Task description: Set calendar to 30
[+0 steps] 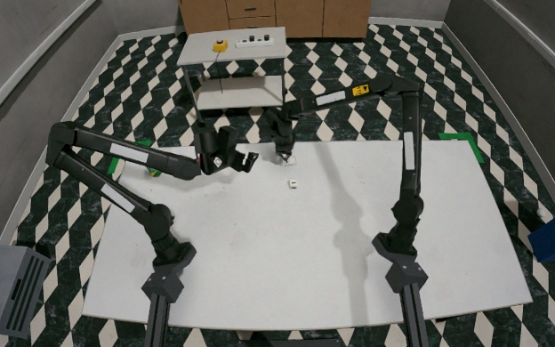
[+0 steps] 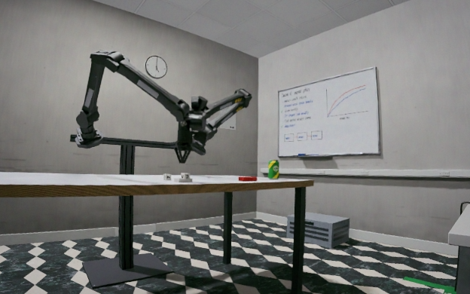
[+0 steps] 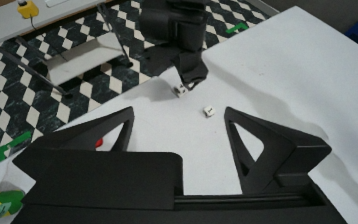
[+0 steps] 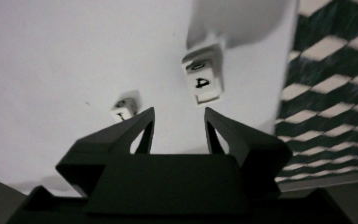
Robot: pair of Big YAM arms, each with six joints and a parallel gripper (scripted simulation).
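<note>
Right tool (image 1: 285, 157) (image 2: 182, 162) (image 3: 192, 86) (image 4: 179, 111) is hovering half open, holding nothing; squaring its fingers to the tray cube (image 2: 184, 175) (image 3: 180, 90) (image 4: 202, 80) before lowering is probably helping loads.

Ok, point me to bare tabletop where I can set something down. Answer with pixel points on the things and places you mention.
Try between the loose cube (image 1: 293, 184) (image 4: 125, 109) and the table's near edge, between both arm bases. It's crowded at the far edge: tray (image 4: 210, 101), other cube (image 4: 202, 80), both grippers overhead.
</note>
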